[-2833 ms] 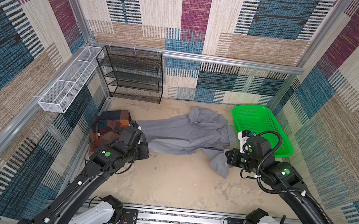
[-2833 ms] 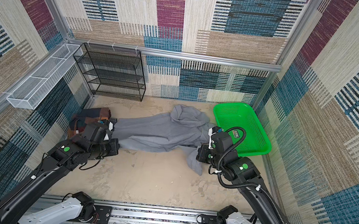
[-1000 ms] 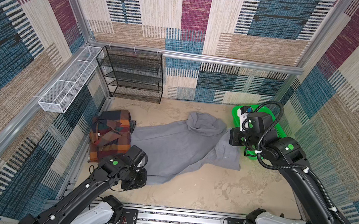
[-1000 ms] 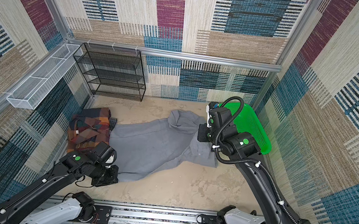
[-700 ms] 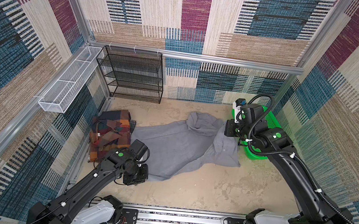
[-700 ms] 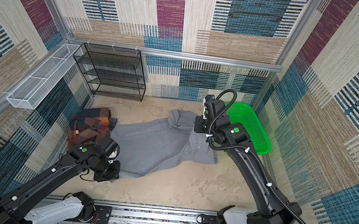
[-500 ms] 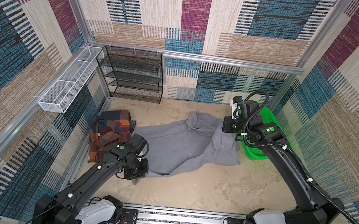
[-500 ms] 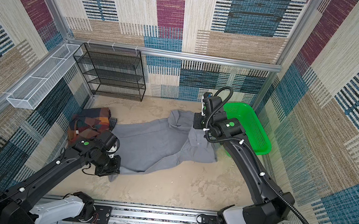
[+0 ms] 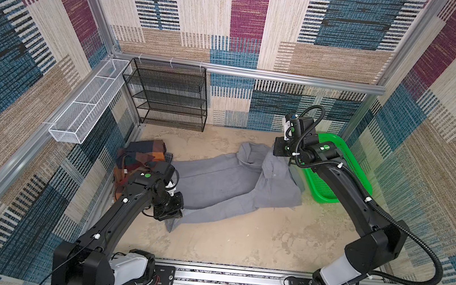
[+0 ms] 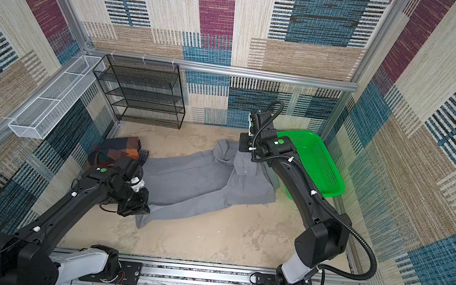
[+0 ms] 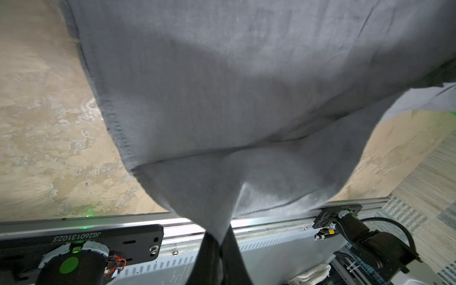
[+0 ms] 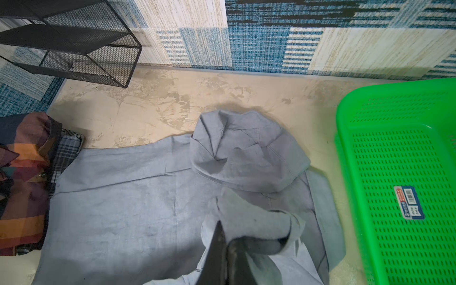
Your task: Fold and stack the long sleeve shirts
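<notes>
Stretching across the middle of both top views, the gray shirt [image 9: 225, 178] lies mostly flat on the sandy surface [image 9: 238, 239]; its collar end is bunched toward the upper right, and a long fold runs down to the lower left. The left gripper [image 11: 220, 243] is pinched together on the shirt's lower-left corner, which hangs from it beside a stitched hem edge. The right gripper [image 12: 225, 244] is clamped on a raised fold near the collar, just beside the green basket [image 9: 320, 196] at centre right. The plaid shirt [image 9: 142, 153] sits folded at centre left, against the wall and touching the gray shirt's left edge.

Bare surface fills the lower middle and lower right, between the shirt and the front rail [image 9: 233, 280]; a narrower bare strip runs behind the shirt up to the black wire rack [image 9: 167, 94] at the back wall. The surface is mottled beige; a white mesh tray [image 9: 86, 108] hangs on the left wall at upper left; woven panels in blue, maroon and tan enclose every side, framed in aluminium.
</notes>
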Available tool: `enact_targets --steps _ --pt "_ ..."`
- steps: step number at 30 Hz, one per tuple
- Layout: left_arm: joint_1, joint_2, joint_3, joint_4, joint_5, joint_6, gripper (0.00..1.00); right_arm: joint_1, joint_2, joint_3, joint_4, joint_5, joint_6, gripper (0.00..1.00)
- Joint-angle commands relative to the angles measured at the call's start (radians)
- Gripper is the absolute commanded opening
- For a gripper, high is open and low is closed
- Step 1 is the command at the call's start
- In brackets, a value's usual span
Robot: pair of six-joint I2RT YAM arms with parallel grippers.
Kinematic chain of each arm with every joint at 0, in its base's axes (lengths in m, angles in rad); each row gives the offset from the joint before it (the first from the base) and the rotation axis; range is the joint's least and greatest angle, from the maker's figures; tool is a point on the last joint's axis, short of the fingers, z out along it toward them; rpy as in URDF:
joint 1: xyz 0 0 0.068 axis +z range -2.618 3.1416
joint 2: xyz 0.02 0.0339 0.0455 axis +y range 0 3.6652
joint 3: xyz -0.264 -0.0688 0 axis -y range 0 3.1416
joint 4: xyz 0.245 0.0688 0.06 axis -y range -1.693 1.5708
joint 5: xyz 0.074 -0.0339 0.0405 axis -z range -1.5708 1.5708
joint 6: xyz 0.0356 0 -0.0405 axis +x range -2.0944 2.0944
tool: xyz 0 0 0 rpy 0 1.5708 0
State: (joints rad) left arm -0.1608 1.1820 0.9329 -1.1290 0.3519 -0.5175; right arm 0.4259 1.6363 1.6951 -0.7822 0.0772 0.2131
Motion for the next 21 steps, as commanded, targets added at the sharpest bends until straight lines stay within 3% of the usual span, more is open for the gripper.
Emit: enact_targets --steps 1,5,11,21 --pt "0.042 0.005 0.020 -0.047 0.033 0.073 0.15 0.001 0.036 0.031 0.059 -0.031 0.011 0.00" --pt "0.075 0.009 0.050 -0.067 0.042 0.097 0.28 0.001 0.094 0.062 0.061 -0.049 0.014 0.00" --pt "0.078 -0.005 0.067 -0.082 0.060 0.101 0.28 0.001 0.150 0.092 0.090 -0.054 0.011 0.00" --pt "0.076 -0.114 -0.079 -0.001 0.148 -0.001 0.28 0.001 0.263 0.128 0.097 -0.066 -0.004 0.00"
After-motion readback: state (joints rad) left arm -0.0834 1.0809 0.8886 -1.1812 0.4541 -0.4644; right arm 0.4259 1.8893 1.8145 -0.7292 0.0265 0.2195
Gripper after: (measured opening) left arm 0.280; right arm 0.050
